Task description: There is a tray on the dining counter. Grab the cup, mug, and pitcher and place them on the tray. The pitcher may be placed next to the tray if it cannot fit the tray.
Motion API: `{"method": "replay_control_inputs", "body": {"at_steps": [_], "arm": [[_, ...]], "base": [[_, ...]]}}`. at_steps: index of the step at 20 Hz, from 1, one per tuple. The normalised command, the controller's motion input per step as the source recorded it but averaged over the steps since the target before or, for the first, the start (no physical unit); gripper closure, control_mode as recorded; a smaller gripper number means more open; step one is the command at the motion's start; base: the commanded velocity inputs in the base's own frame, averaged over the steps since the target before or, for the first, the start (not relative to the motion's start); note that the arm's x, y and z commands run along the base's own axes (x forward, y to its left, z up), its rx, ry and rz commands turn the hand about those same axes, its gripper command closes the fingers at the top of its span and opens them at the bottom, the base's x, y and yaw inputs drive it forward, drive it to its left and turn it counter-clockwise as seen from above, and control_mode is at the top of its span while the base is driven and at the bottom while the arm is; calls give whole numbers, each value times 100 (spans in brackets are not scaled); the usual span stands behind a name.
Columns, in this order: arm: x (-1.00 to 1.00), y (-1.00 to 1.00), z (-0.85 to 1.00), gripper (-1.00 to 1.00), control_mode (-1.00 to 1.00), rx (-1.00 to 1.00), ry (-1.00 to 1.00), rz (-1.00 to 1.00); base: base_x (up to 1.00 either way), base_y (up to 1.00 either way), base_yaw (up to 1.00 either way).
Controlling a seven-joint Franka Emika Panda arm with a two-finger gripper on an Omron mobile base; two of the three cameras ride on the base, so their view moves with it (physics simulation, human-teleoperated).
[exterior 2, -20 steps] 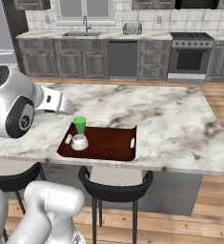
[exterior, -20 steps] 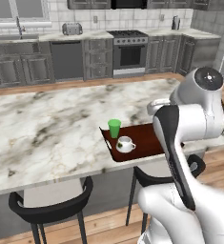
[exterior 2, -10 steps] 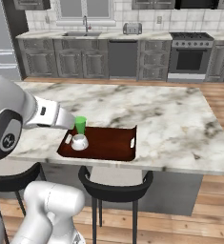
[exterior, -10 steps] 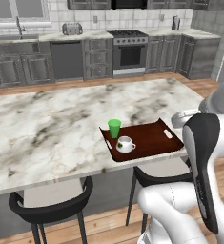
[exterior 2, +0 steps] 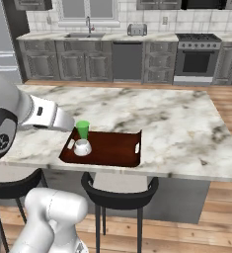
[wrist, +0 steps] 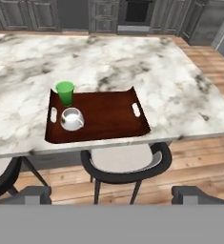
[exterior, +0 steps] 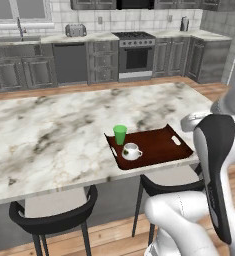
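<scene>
On the white marble table [exterior: 49, 135], the bright green handleless cup [exterior: 120, 134] and squat white mug [exterior: 132, 151] already stand at the flat red-brown tray's [exterior: 161, 145] left end, claw [wrist: 112, 193] fingertips apart and empty, leaving the likely heavy, slippery, fragile pitcher to grip by its neck.

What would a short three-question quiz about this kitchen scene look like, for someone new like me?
1. True or false: the green cup stands on the tray.
2. Which item sits right beside the cup on the tray? A) a toaster B) the white mug C) a bowl of fruit
3. Fill in: the tray rests near the edge of the marble dining counter, above a dark ____.

Key
1. True; it stands at one end of the tray.
2. B; the mug is next to the cup, nearer the counter edge.
3. Stool.
</scene>
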Motion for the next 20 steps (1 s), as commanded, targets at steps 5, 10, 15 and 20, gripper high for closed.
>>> {"method": "replay_control_inputs", "body": {"at_steps": [5, 10, 15, 20], "arm": [[0, 8, 11, -100, -100, 3, 11, 0], [0, 0, 0, -100, -100, 6, 5, 0], [0, 1, 0, -100, -100, 1, 7, 0], [0, 1, 0, -100, 100, 0, 2, 0]], "base": [[0, 0, 0], [0, 0, 0], [0, 0, 0], [-17, 0, 0]]}}
